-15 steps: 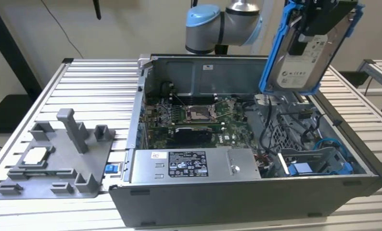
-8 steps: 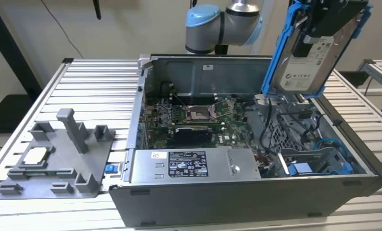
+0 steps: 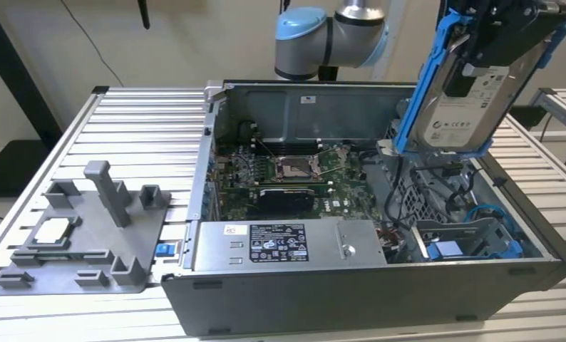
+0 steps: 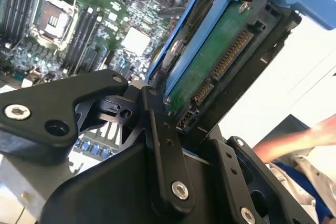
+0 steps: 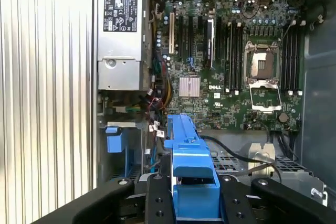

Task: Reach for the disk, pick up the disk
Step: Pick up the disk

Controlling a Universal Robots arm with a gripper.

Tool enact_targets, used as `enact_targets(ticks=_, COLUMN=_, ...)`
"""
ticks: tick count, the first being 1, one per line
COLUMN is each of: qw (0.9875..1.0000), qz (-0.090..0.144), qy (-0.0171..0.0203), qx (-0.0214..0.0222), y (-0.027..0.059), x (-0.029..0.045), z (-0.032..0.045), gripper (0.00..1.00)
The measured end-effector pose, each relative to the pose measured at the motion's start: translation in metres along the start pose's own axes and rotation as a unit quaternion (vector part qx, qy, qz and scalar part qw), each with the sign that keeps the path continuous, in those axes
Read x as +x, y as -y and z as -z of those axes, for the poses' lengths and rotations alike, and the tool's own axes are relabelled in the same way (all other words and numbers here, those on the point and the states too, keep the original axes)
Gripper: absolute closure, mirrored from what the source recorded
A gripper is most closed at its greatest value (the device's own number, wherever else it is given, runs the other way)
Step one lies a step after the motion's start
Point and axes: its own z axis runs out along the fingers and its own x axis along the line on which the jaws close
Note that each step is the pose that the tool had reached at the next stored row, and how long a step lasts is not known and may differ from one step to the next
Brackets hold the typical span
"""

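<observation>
Exterior view: the disk (image 3: 465, 100) hangs in the upper right of the frame, lifted clear above the open computer case (image 3: 359, 285), its white label facing the camera and its blue bracket (image 3: 424, 85) framing both long sides. It is tilted, its lower end just above the case's right-hand bay, where cables (image 3: 425, 178) and an empty blue drive cage (image 3: 473, 242) sit below it. There is open air around the disk on its left, over the motherboard (image 3: 283, 171); the case's rear wall stands behind it and the case's right wall lies under its lower corner. The black gripper (image 3: 511, 32) pinches the disk at its top end, near the frame's upper edge. The arm's blue-capped joint (image 3: 307, 35) shows at top centre, behind the case. At lower left, well apart on the slatted worktop (image 3: 131, 114), lies a grey fixture plate (image 3: 83, 242) holding a small square chip (image 3: 53, 231).

In the second wrist view the gripper (image 4: 173, 114) is closed on the disk (image 4: 220, 61), whose green circuit side and connector face the camera, the blue bracket running to the upper right corner. A blurred hand (image 4: 299, 140) shows at the right edge.

In the first wrist view the bracket's blue end (image 5: 191, 177) sits at bottom centre between the black gripper links, with the motherboard (image 5: 231, 56) and the grey power supply (image 5: 119, 35) far below
</observation>
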Motion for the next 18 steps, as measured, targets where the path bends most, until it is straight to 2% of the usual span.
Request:
enact_targets(ticks=5, qw=1.0000, qz=0.000, qy=0.0000, qx=0.0000, y=0.0024, x=0.0124, z=-0.0065, gripper=1.00)
enact_targets(ticks=18, qw=1.0000, qz=0.000, qy=0.0000, qx=-0.0003, y=0.0132, x=0.0393, z=-0.0289, gripper=1.00)
